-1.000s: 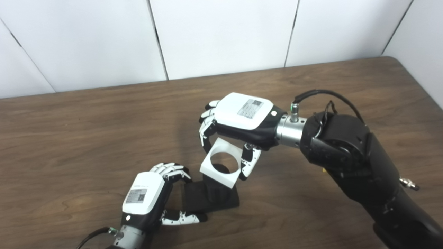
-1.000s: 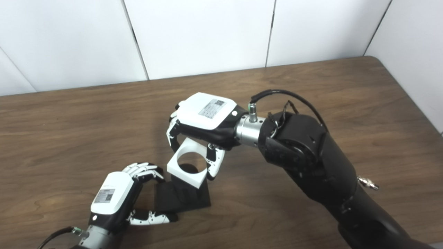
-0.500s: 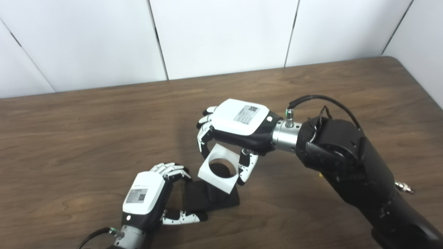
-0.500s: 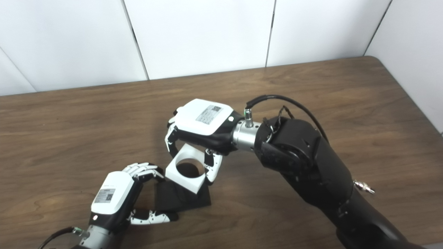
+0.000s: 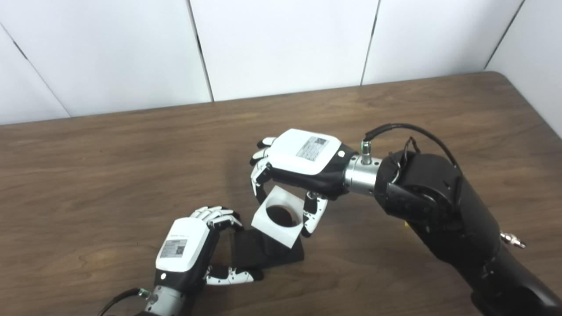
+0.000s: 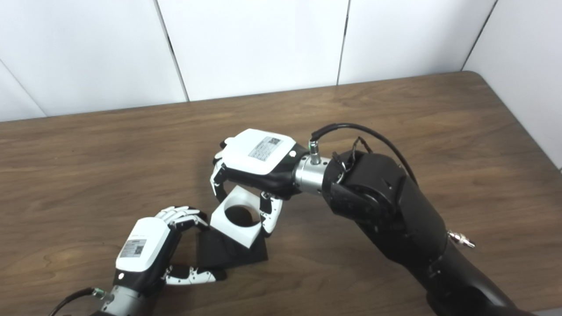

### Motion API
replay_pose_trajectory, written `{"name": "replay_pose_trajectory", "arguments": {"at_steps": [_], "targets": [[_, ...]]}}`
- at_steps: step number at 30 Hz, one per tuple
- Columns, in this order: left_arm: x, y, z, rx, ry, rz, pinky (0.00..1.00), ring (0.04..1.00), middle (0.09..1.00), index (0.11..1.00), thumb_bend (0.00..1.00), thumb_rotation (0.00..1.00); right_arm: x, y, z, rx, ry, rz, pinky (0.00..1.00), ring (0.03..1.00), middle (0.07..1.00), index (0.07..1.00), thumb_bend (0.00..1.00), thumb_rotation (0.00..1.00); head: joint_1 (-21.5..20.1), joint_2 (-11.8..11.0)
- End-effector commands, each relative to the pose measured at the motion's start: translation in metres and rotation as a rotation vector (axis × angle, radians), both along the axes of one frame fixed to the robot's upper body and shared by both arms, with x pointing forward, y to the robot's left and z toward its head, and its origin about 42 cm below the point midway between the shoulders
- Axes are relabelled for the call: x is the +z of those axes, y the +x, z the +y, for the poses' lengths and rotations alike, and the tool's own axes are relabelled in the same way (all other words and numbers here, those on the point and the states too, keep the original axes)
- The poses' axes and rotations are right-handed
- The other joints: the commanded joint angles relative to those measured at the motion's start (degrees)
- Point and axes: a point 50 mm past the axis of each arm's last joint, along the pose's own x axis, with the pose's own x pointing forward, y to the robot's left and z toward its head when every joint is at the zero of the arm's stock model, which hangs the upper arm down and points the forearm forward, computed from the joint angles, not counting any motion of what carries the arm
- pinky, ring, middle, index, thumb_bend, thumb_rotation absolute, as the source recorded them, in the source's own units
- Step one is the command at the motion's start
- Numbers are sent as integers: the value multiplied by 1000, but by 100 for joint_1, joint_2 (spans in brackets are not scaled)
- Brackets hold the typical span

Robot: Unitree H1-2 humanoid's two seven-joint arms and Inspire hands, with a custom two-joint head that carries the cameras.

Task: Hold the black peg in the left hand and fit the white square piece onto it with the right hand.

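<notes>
The black peg piece [image 5: 270, 253] has a flat square base lying on the table and a round post rising from it. My left hand [image 5: 193, 245] is shut on the base's left edge, fingers on top and thumb in front. My right hand [image 5: 303, 162] is shut on the white square piece [image 5: 281, 219], a block with a round hole, gripped between fingers and thumb. The white piece sits tilted over the post, and the dark top of the post shows inside the hole. It also shows in the right eye view [image 6: 237, 219].
The brown wooden table [image 5: 109, 166] runs to white wall panels [image 5: 281, 44] at the back and a rounded corner at the far right. My right forearm [image 5: 443, 219] crosses the table's right front area.
My right hand has come down and slightly left with the white square piece, bringing its hole lower over the post. My left hand and the black base have stayed in place.
</notes>
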Motion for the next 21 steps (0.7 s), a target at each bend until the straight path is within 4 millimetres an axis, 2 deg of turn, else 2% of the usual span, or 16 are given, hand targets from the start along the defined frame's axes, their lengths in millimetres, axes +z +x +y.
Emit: {"name": "replay_pose_trajectory", "arguments": {"at_steps": [1, 21], "targets": [[-4, -2, -1, -8, 34, 31, 852, 802, 750, 490, 503, 58, 11, -1, 4, 17, 18, -44, 964, 878, 749, 484, 522, 129, 7, 10], [-2, -2, -3, -9, 31, 30, 856, 803, 751, 490, 504, 58, 6, -4, 8, 14, 25, -73, 953, 868, 741, 484, 523, 130, 36, 70]]}}
